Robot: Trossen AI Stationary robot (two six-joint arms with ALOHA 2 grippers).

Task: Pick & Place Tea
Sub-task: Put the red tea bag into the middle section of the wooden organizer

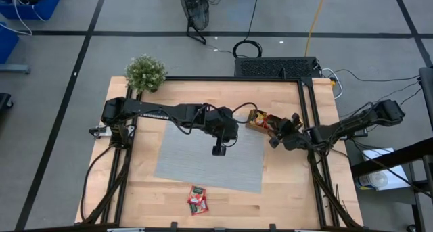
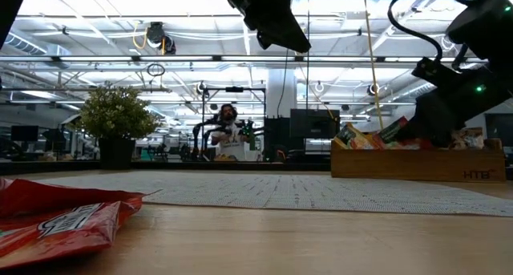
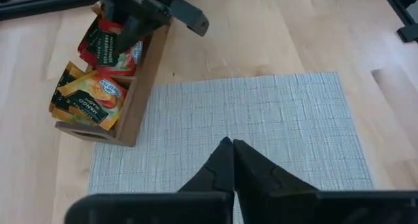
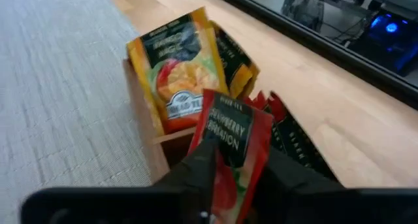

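Observation:
A brown wooden tray [image 1: 252,124] stands at the grey mat's [image 1: 203,157] far right corner, with tea sachets upright in it: orange-yellow ones [image 4: 176,74] and a red one [image 4: 230,142]. My right gripper [image 4: 235,168] is at the tray, open, one finger on either side of that red sachet. Two more red sachets [image 1: 197,199] lie flat on the wood near the table's front edge. My left gripper [image 3: 233,160] hangs shut above the middle of the mat with nothing in it. My right gripper has the red sachet's lower part [image 4: 225,178] in the gap between its two fingers, slanting down from the table's right side. The sachet stands upright in the tray. Whether the fingers [image 4: 287,178] touch it, I cannot tell.
A potted plant [image 1: 145,73] stands at the table's far left corner. Black frame rails [image 1: 312,124] run along the table's sides. A person [image 2: 228,127] sits far behind the table. Bare wood lies in front of the mat.

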